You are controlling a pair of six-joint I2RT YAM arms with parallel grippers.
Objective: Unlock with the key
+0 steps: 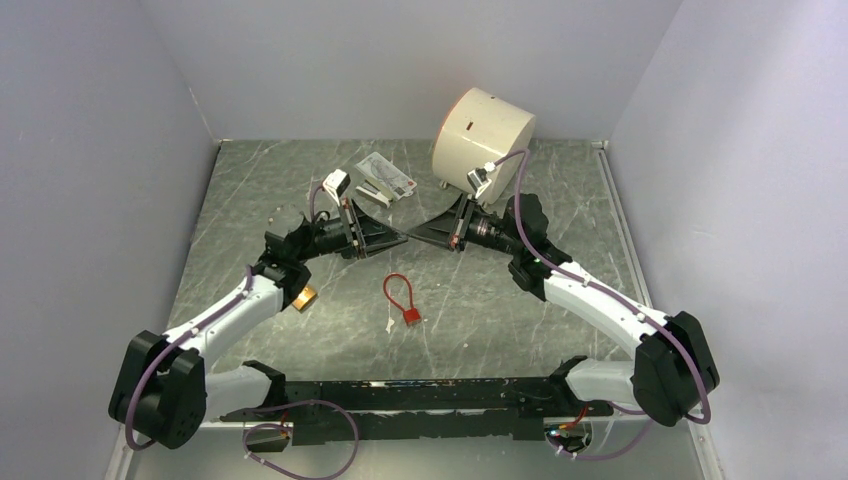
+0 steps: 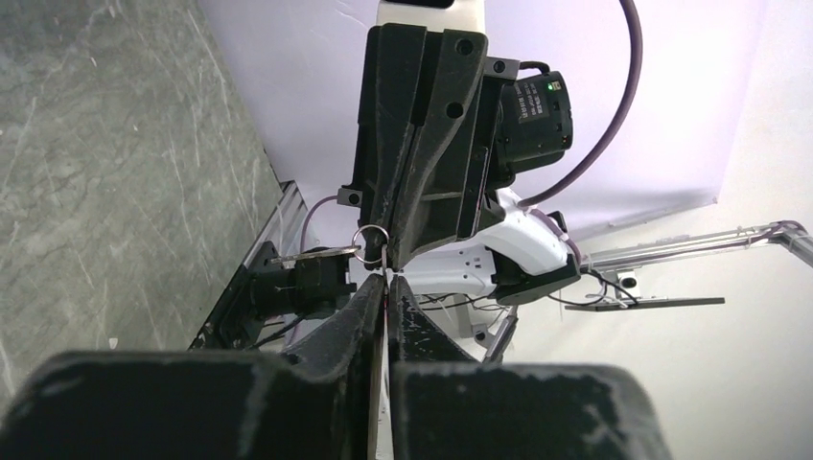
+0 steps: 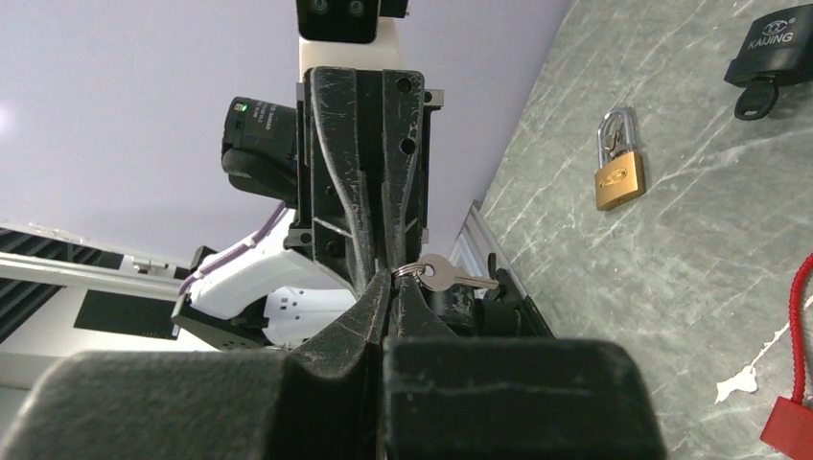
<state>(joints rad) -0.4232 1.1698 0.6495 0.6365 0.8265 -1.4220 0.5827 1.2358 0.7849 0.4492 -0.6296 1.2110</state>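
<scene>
Key (image 3: 460, 280) hangs by its ring (image 3: 410, 271), pinched where both closed jaws meet; black padlock (image 3: 781, 43) reads KAIJING.

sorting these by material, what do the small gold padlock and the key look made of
The small padlock: likely brass body, yellow with dull sheen; its shackle bright silvery metal, probably steel. The key: pale silvery metal, smooth shine; alloy can't be told.

Left arm (image 1: 225, 320) and right arm (image 1: 600, 300) had white shells, black joint housings and purple cables (image 2: 631, 38). Left hand (image 2: 383, 280) and right hand (image 3: 395, 278) were scuffed black plastic with screw holes; green LED (image 2: 549, 86) was lit.
</scene>
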